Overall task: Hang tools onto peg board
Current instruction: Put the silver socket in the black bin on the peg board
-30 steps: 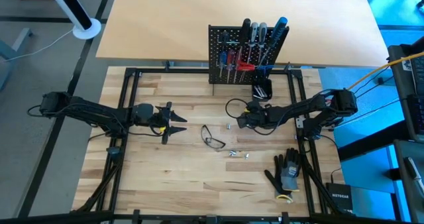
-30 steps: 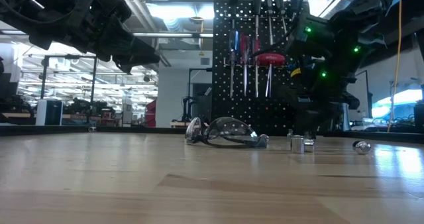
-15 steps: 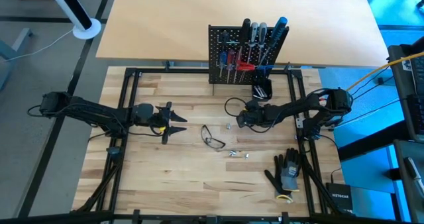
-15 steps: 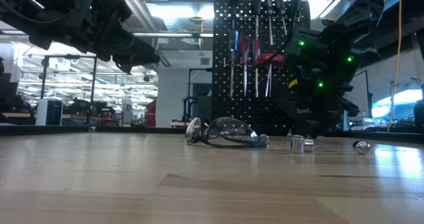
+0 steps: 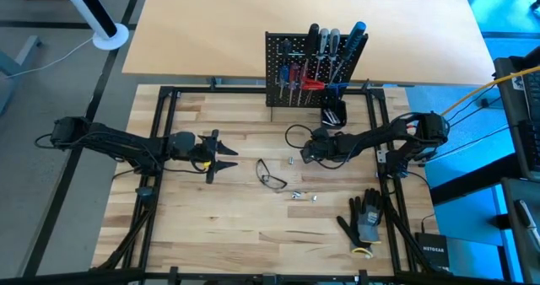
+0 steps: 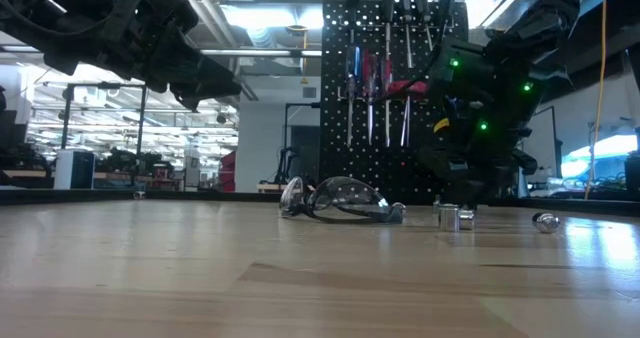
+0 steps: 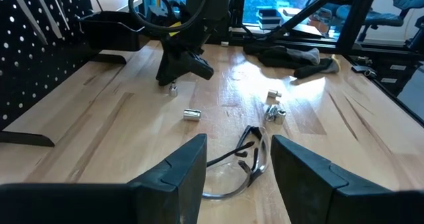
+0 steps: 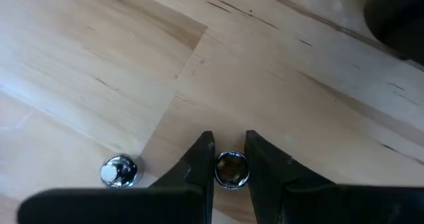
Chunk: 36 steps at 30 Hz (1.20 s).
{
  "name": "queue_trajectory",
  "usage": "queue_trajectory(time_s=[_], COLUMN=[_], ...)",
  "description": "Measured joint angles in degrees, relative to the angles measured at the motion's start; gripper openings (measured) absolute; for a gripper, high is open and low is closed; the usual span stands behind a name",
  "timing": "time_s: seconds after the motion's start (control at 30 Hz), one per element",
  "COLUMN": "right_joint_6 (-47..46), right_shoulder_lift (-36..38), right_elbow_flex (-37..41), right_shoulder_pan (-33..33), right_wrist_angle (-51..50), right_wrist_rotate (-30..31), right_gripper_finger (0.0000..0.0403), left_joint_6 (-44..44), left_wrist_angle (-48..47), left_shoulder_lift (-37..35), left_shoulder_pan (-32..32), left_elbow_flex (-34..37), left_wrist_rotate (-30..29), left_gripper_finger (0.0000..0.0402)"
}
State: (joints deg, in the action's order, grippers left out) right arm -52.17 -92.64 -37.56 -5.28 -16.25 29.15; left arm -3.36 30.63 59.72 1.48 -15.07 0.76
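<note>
Listing your table (image 5: 253, 226) from the near edge outward, clock directions taken from its centre in the high view.

1. Black gloves (image 5: 364, 220), at 4 o'clock, lying flat near the right-hand frame rail.
2. Small metal sockets (image 5: 304, 195), a loose cluster just toward 5 o'clock of centre; in the low view they stand as short shiny cylinders (image 6: 452, 216).
3. Safety glasses (image 5: 271, 176), clear lens, close to centre; your left wrist view shows them lying directly ahead of that arm's fingers (image 7: 246, 163).
4. Left claw (image 5: 226, 157), at 9 o'clock, held above the wood with its jaws spread apart and nothing between them. It points toward 3 o'clock, at the glasses.
5. Right claw (image 8: 230, 159), at 2 o'clock, lowered to the table surface. Your right wrist view shows its two fingers (image 8: 199, 159) pressed close on either side of one metal socket (image 8: 231, 169), which stands open end up between them; you can read this as a grip on that socket. A second socket (image 8: 119, 171) lies on its side just beside it, untouched.
6. Small black cup (image 5: 334, 114), at 1 o'clock, beside the foot of the panel.
7. Peg board (image 5: 288, 53), at 12 o'clock on the far edge, upright. The tools (image 5: 325, 53) hang on its face: screwdrivers with red, blue, black and grey handles in a row, shafts downward in the low view (image 6: 388, 88).
</note>
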Motion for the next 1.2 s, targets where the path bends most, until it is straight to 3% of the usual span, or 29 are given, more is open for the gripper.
queue_trajectory(time_s=[0.3,0.47,0.77,1.03,1.2], right_joint_6=[1.56,2.02,1.33,3.69,7.17], right_shoulder_lift=[3.9,7.76,15.75,25.16,29.07], right_elbow_flex=[-1.61,-2.41,-5.04,-7.07,-7.21], right_shoulder_pan=[0.5,3.29,6.54,4.6,-0.93], right_wrist_angle=[-3.09,-3.42,-11.9,-18.68,-19.85], right_wrist_rotate=[-0.51,1.81,11.73,17.58,18.11], right_gripper_finger=[0.0081,0.0064,0.0079,0.0071,0.0087], left_joint_6=[0.28,0.21,-0.16,-0.33,0.15], left_wrist_angle=[-0.06,-0.09,-0.04,-0.08,-0.12], left_shoulder_lift=[0.0,0.0,0.0,0.0,0.0], left_shoulder_pan=[0.0,0.0,0.0,0.0,0.0], left_elbow_flex=[0.01,0.0,0.0,0.02,0.0], left_wrist_rotate=[0.0,0.02,0.02,0.0,0.0], left_gripper_finger=[0.0159,0.0159,0.0159,0.0159,0.0159])
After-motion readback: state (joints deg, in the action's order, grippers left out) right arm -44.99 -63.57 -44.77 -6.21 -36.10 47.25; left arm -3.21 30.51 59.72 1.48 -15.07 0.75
